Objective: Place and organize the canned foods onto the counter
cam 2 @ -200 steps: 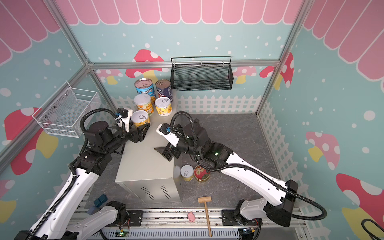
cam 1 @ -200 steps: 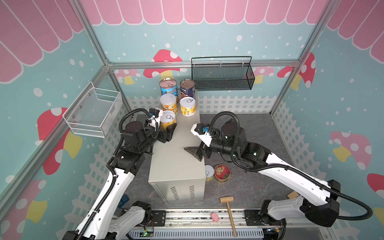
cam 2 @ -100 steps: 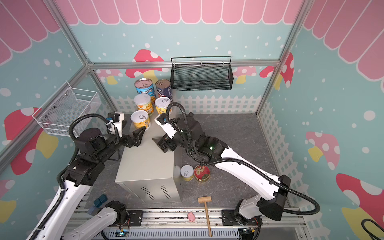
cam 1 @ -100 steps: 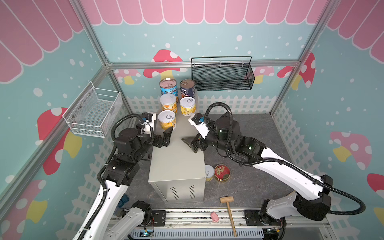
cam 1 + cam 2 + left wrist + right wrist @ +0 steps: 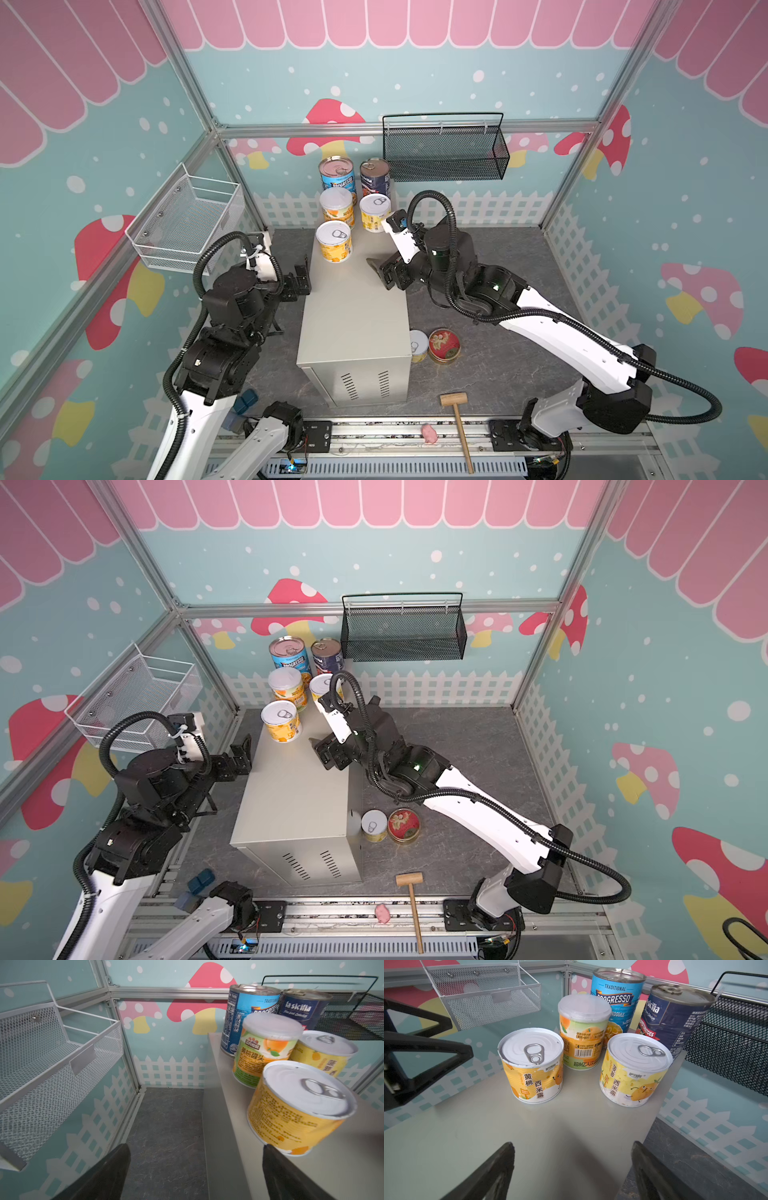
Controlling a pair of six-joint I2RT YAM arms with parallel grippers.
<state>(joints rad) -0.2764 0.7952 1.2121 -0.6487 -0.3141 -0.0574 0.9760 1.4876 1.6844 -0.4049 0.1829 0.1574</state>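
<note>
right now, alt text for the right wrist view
Upright on the beige counter stand two short yellow cans nearest, a lidded peach can behind, the blue Progresso can and a navy can farthest. The right gripper hovers open and empty.

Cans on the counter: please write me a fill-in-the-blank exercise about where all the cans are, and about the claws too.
1. The counter carries ___ cans.
2. The red-lidded tin lies on the ___, beside a short yellow can.
3. The left claw and the right claw stand ___, gripping nothing.
Missing words: five; floor; open.
</note>
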